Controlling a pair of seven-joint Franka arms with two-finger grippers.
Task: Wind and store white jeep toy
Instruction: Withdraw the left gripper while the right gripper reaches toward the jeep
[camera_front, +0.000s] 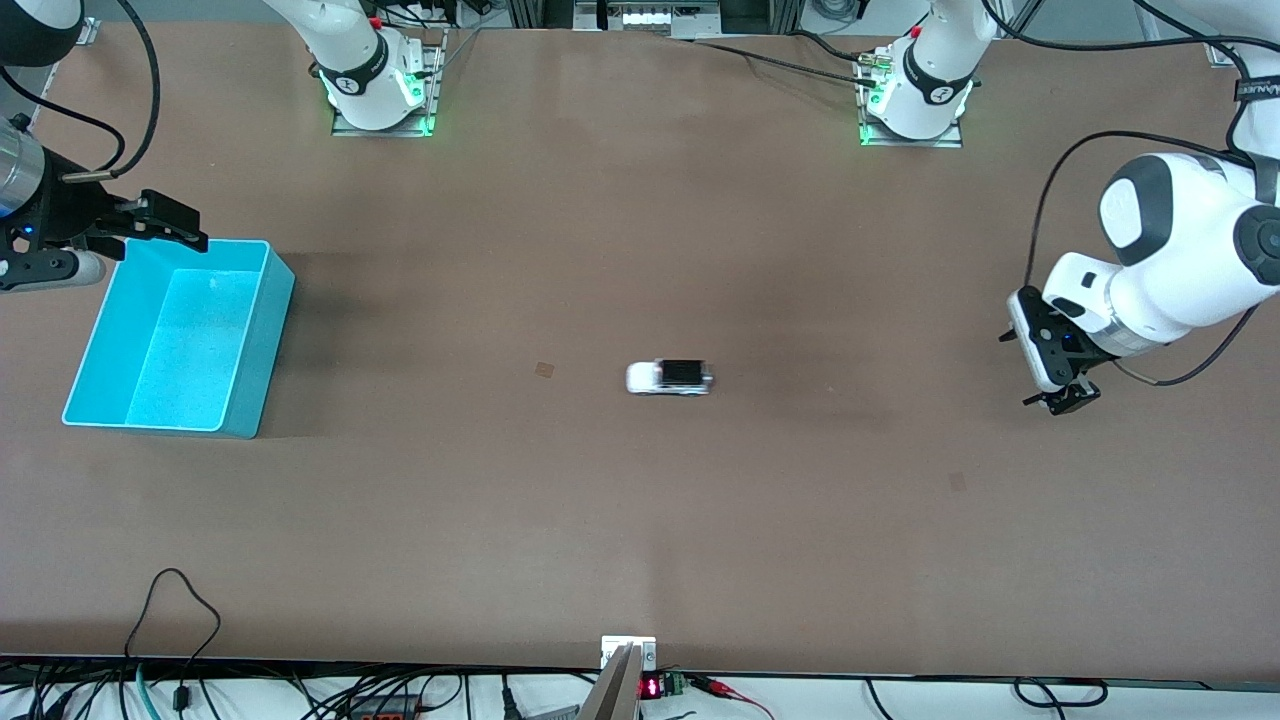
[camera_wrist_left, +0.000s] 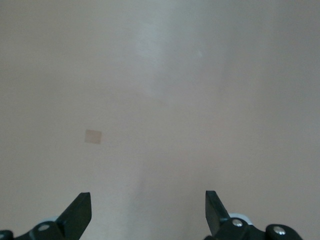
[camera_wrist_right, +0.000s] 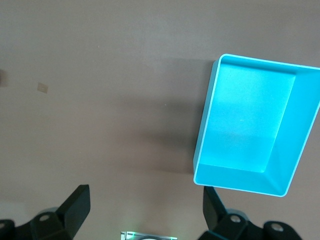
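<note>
The white jeep toy (camera_front: 669, 377), with a black roof and rear section, rests on its wheels on the brown table (camera_front: 640, 520) near the middle. It shows in neither wrist view. The cyan bin (camera_front: 190, 340) stands empty toward the right arm's end of the table and also shows in the right wrist view (camera_wrist_right: 250, 120). My right gripper (camera_front: 185, 228) is open and empty, up over the bin's rim at its corner farthest from the front camera; its own view shows it open (camera_wrist_right: 146, 192). My left gripper (camera_front: 1062, 400) is open and empty over bare table at the left arm's end, well away from the jeep (camera_wrist_left: 148, 200).
A small tan patch (camera_front: 544, 370) lies on the table between the jeep and the bin, and another tan patch (camera_front: 957, 482) lies toward the left arm's end. The arm bases (camera_front: 380, 90) stand along the table's edge farthest from the front camera. Cables hang along the edge nearest it.
</note>
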